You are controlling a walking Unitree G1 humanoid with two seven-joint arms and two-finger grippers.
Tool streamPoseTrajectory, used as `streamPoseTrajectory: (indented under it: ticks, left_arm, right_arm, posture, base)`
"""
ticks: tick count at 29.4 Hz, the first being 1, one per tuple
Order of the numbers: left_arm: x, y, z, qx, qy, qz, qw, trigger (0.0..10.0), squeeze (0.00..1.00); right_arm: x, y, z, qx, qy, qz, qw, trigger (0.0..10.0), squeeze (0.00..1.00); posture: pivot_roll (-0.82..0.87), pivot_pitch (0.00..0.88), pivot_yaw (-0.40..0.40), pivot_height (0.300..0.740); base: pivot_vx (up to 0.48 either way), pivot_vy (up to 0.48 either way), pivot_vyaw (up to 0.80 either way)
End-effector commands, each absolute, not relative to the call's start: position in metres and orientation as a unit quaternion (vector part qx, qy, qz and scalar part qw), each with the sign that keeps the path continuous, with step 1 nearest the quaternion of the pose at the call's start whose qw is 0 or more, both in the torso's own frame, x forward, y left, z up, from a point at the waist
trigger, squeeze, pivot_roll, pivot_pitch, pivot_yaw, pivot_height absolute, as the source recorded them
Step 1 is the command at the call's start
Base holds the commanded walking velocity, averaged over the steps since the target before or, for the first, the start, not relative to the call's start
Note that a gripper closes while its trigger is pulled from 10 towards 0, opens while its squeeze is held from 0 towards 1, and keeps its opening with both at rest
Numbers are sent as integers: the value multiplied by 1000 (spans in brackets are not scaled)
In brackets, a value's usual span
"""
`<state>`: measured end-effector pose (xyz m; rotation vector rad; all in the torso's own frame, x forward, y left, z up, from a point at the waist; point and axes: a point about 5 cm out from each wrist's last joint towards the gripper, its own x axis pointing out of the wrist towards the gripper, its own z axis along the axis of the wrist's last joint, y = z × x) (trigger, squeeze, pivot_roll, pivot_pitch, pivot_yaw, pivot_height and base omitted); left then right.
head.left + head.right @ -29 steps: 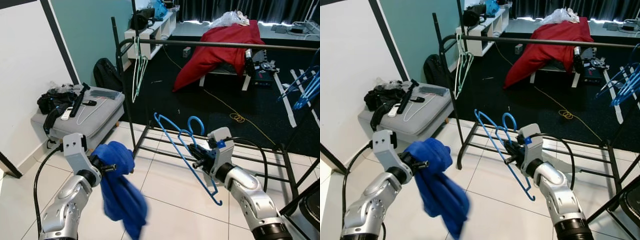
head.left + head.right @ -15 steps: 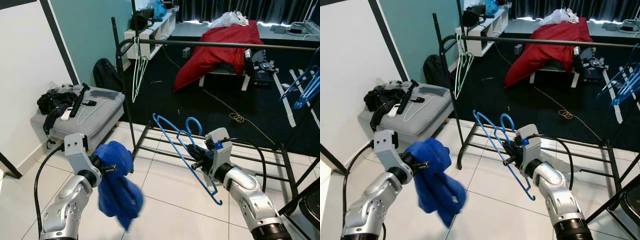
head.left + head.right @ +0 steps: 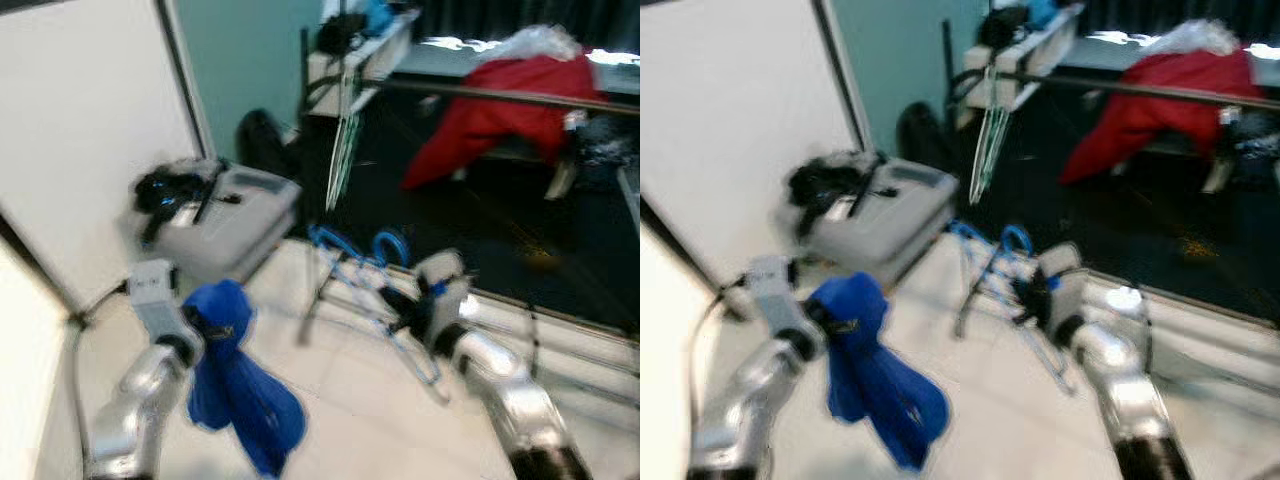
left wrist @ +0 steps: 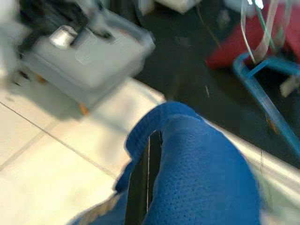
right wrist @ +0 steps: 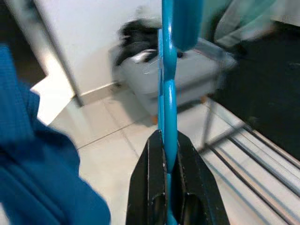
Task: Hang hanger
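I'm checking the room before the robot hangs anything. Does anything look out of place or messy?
A red cloth lies slumped in a heap across furniture at the back, and dark clutter is piled on the grey padded bench by the wall. The head views are blurred, so finer detail can't be judged. The blue hanger sits gripped in the right tool.

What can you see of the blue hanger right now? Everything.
The blue hanger is a thin frame, plastic by the look of it, bright blue, with a curved hook at its top. The right gripper is shut on its shaft, the two black fingers pressed on either side. It is held tilted in the air above the tiled floor, the hook uppermost and the frame slanting down toward the robot, in front of the rack's lower bars. Nothing else touches it. The head views are blurred, so finer detail is lost.
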<state>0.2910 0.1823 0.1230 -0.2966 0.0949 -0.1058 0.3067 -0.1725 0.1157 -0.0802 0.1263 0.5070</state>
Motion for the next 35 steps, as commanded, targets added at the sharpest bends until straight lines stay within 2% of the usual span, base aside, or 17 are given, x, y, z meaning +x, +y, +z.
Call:
streamPoseTrajectory:
  ticks: [1, 35]
  left_arm:
    - [287, 190, 117, -140, 59, -40, 988, 10000, 0]
    - [289, 188, 117, -134, 61, -41, 988, 10000, 0]
  right_arm:
    - [305, -165, 113, -39, 61, 262, 962, 10000, 0]
    - [304, -162, 114, -43, 54, 277, 958, 10000, 0]
  posture:
    - [-46, 0, 38, 731]
    - [-46, 0, 39, 731]
  base:
    - [0, 0, 688]
    - [0, 0, 693]
